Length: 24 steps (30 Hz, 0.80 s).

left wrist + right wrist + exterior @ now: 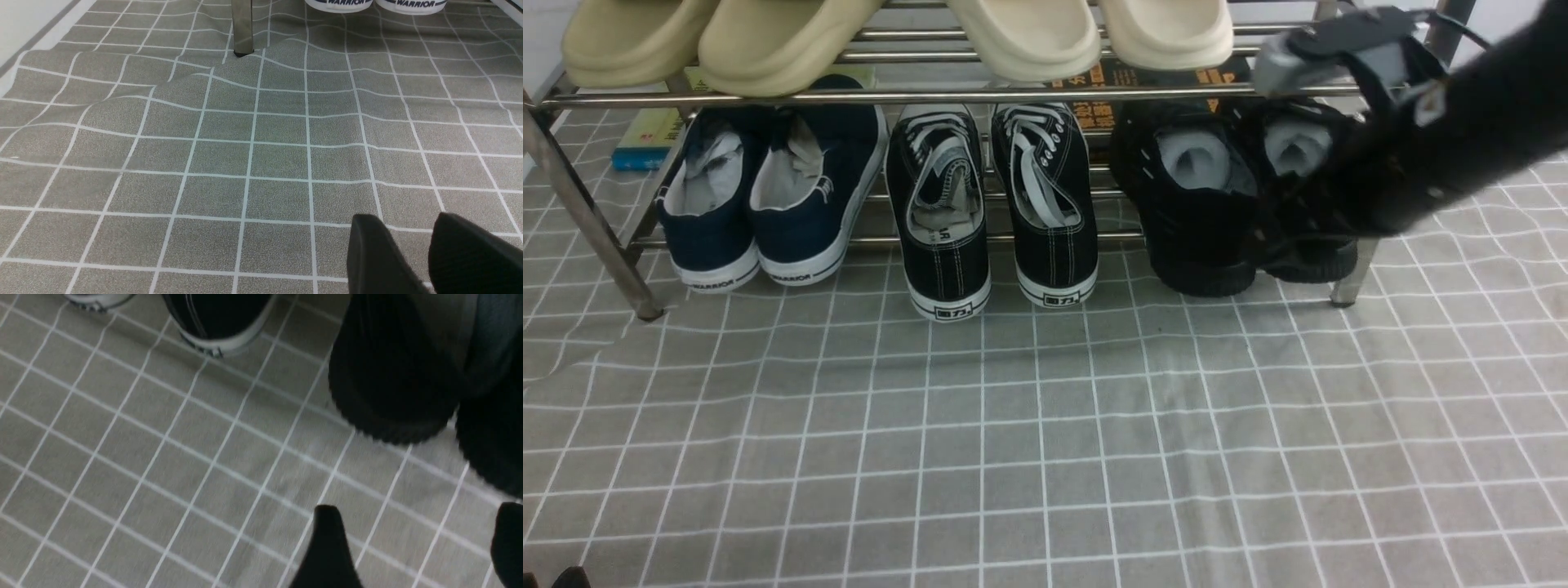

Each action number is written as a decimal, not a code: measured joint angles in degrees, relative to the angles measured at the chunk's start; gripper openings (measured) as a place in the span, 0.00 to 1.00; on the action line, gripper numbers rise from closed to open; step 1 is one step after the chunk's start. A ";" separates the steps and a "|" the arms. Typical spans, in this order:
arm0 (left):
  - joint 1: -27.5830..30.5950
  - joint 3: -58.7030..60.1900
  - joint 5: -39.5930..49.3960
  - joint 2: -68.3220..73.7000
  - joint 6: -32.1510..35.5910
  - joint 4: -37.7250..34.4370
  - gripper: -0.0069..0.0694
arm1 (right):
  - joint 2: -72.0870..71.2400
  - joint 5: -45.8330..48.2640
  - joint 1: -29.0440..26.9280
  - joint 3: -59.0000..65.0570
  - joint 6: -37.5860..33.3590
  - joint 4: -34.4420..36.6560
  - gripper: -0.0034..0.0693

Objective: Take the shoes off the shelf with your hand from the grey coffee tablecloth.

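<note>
The black knit shoes stand side by side on the lower tier of the steel shelf (931,96), at its right end. The left one (1201,220) shows fully; my right arm (1445,139) reaches down across the right one (1294,143) and covers much of it. In the right wrist view, their ribbed ends (392,375) lie just beyond my right gripper (416,522). It is open over the grey coffee tablecloth (1045,425) and holds nothing. My left gripper (406,222) hangs shut and empty over the cloth, far from the shoes.
Navy white-soled shoes (768,196) and black canvas sneakers with white laces (988,204) share the lower tier. Beige slippers (768,41) sit on the upper tier. A shelf leg (1352,278) stands right beside the black shoes. The cloth is wrinkled near the left leg (243,28).
</note>
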 joint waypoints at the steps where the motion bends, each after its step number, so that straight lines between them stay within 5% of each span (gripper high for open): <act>1: 0.00 0.00 0.00 0.00 0.00 0.00 0.40 | 1.68 0.32 0.65 -2.40 0.23 -1.17 0.78; 15: 0.00 0.00 0.00 0.00 0.00 0.00 0.40 | 21.06 0.59 3.54 -18.00 0.77 -10.19 0.76; 18: 0.00 0.00 0.00 0.00 0.00 0.00 0.40 | 22.57 0.59 3.65 -18.00 0.77 -10.38 0.59; 19: 0.00 0.00 0.00 0.00 0.00 0.00 0.40 | 22.70 0.90 3.65 -18.05 0.77 -10.49 0.39; 20: 0.00 0.00 0.00 0.00 0.00 0.00 0.40 | 22.70 1.13 3.65 -18.05 0.77 -10.49 0.36; 21: 0.00 0.00 0.00 0.00 0.00 0.00 0.40 | 22.52 2.47 3.65 -18.77 0.77 -10.30 0.14; 24: 0.00 0.00 0.00 0.00 0.00 0.00 0.40 | 21.27 6.90 3.77 -20.23 0.77 -8.29 0.05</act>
